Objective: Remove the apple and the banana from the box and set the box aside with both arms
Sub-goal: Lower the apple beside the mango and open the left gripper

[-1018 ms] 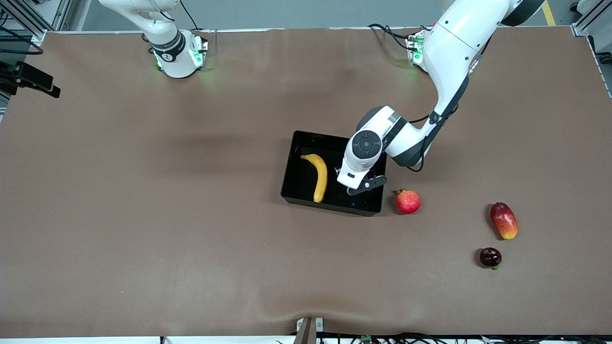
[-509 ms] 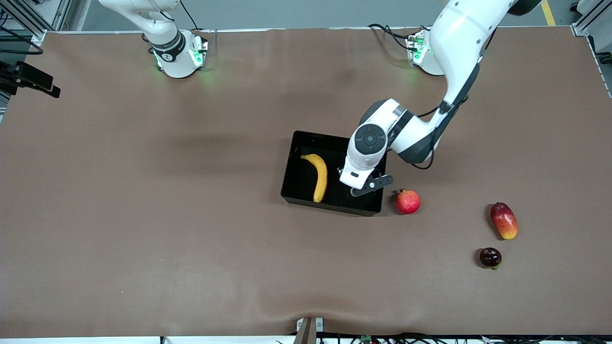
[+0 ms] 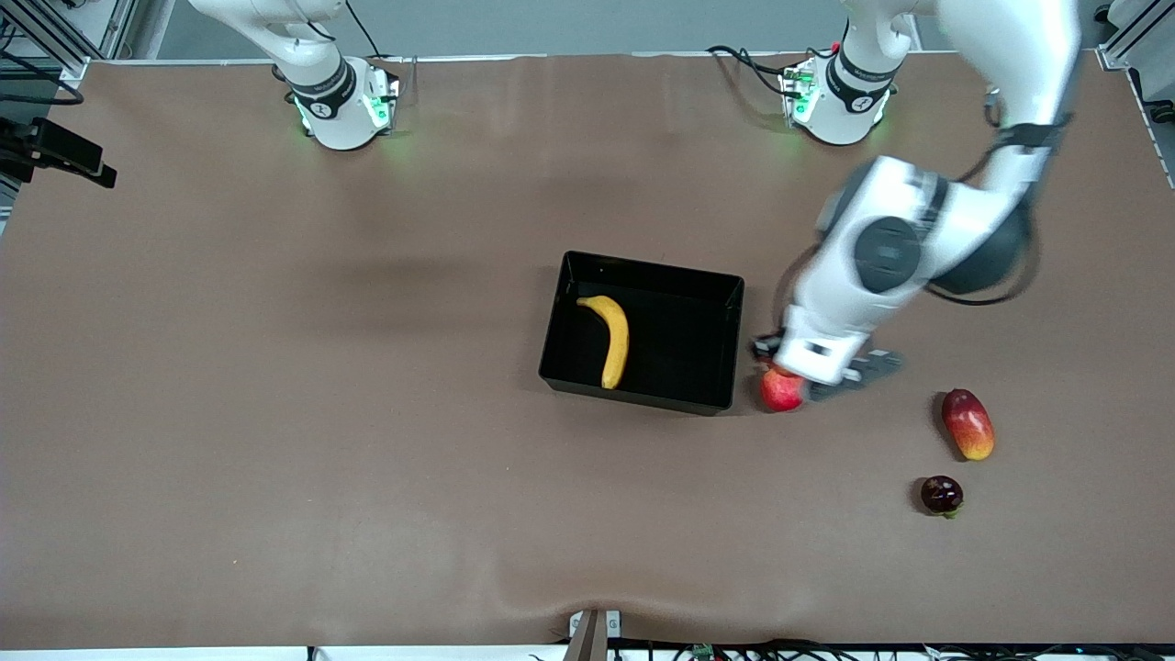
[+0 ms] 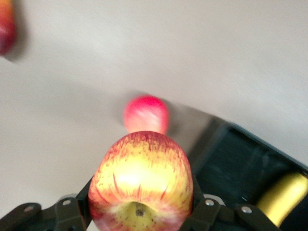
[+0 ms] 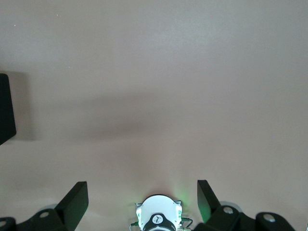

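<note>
My left jaws (image 4: 139,211) pinch the apple (image 4: 142,180) in the air above the pomegranate (image 4: 146,114) beside the box (image 3: 643,332), so releasing here could knock both rolling, while my right jaws (image 5: 142,202) wait spread, banana (image 3: 610,338) boxed already.

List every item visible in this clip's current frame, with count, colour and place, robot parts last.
table: one, brown, under everything.
box: one, black, mid-table.
banana: one, yellow, lying in the box.
apple: one, red and yellow, held in the left pincer.
pomegranate: one, red, on the table beside the box.
mango: one, red and yellow, toward the left arm's end.
dark fruit: one, deep purple, nearer the camera than the mango.
left pincer: black, shut on the apple, over the pomegranate.
right pincer: black, open, over bare table, waiting.
</note>
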`<state>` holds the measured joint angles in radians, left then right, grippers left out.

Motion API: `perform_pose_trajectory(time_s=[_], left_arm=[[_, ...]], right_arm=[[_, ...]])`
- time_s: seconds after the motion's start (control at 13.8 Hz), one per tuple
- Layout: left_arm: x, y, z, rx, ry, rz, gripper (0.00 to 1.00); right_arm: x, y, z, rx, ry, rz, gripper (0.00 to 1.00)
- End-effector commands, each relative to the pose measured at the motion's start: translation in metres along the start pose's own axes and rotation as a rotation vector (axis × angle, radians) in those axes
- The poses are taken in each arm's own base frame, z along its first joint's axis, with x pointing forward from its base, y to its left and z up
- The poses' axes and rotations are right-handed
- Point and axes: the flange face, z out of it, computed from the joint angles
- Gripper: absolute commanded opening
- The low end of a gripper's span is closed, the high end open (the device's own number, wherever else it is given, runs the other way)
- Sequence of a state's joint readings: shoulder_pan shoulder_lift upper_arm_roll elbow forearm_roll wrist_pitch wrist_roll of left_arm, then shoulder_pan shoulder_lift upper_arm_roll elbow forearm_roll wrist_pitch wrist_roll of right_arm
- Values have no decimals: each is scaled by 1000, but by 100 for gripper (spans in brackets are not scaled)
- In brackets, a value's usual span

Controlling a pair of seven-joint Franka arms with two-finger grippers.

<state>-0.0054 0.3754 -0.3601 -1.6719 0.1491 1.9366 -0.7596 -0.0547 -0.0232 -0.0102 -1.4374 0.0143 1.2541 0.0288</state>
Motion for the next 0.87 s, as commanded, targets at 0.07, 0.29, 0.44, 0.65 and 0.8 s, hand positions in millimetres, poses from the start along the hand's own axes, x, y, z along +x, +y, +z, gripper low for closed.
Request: perform_pose_trajectory(time_s=[0.07, 0.29, 0.44, 0.65, 0.8], left_arm=[[61, -81, 40, -29, -61, -1, 0], [92, -117, 82, -42, -69, -14, 0], [110, -141, 103, -60, -60, -21, 0], [131, -137, 127, -120, -1, 22, 0], [142, -123, 140, -144, 6, 24, 0]], right_arm=[[-6, -2, -4, -4, 2, 5, 100], [-5, -3, -4, -4, 1, 4, 100], [-5, -3, -4, -4, 1, 4, 100], [-5, -3, -4, -3, 2, 5, 100], [-4, -2, -4, -2, 4, 8, 100]])
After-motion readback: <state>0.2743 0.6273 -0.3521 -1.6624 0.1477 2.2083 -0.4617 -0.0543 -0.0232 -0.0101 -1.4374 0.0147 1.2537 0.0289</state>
